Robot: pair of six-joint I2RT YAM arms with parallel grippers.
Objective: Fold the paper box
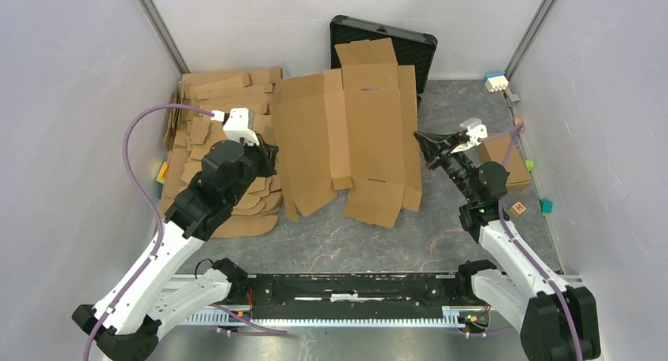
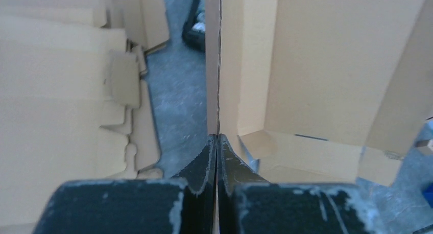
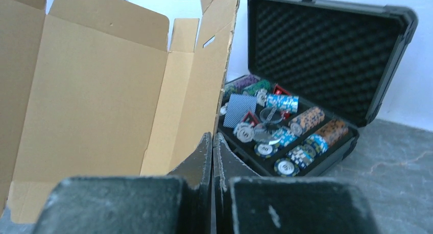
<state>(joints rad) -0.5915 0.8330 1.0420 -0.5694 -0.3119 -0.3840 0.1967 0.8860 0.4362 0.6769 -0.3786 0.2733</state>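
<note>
Paper box [image 1: 354, 132]: brown sheet, centre frame, sides raised. L gripper [image 2: 217, 142] pinches its edge; R gripper [image 3: 212, 139] closed by right edge.

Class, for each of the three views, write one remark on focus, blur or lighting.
Top external: even light, sharp throughout, only soft shadows under the paper box. Left wrist: the left gripper is blurred, and the cardboard stack looks pale and washed out. Right wrist: the right gripper is blurred, the black case beyond it clearer.

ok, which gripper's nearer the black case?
Right. The right gripper is by the cardboard sheet's right edge, just in front of the case; the left gripper is at its left edge.
</note>
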